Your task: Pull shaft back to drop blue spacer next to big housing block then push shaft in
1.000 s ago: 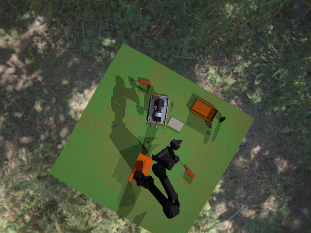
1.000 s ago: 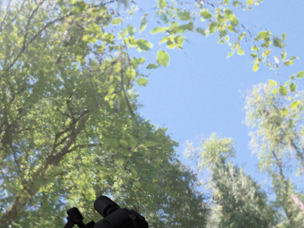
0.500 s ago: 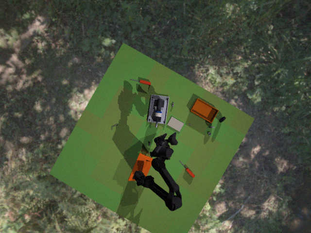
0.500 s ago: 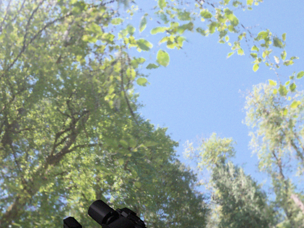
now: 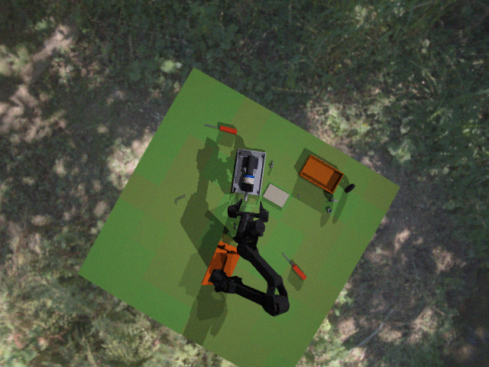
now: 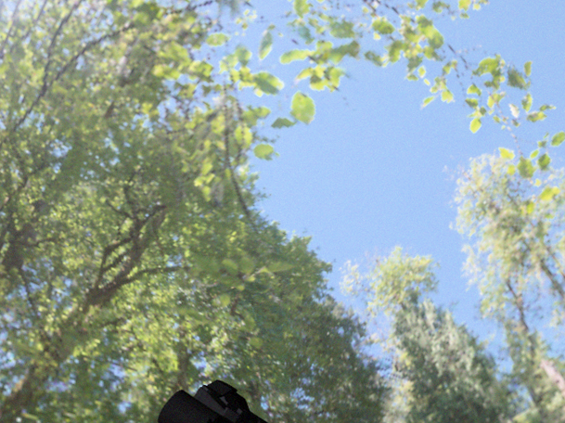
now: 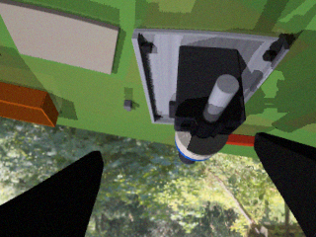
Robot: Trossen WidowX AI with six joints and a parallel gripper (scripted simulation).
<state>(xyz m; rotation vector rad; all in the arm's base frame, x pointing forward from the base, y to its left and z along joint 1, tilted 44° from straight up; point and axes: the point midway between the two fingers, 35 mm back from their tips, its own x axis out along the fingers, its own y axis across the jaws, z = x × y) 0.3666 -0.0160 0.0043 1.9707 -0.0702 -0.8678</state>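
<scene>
The big dark housing block stands on a grey tray. The blue spacer is beside it on the shaft line, with a pale spacer toward the gripper. A smaller black block stands at the near end. The grey shaft sticks out of it toward the arm. My gripper is open and empty, its fingertips wide apart just short of the tray's near end. The exterior view shows only a dark arm part.
A beige pad lies right of the tray in the top view. An orange bin stands farther right, another near the arm base. Red-handled tools and small metal parts lie around.
</scene>
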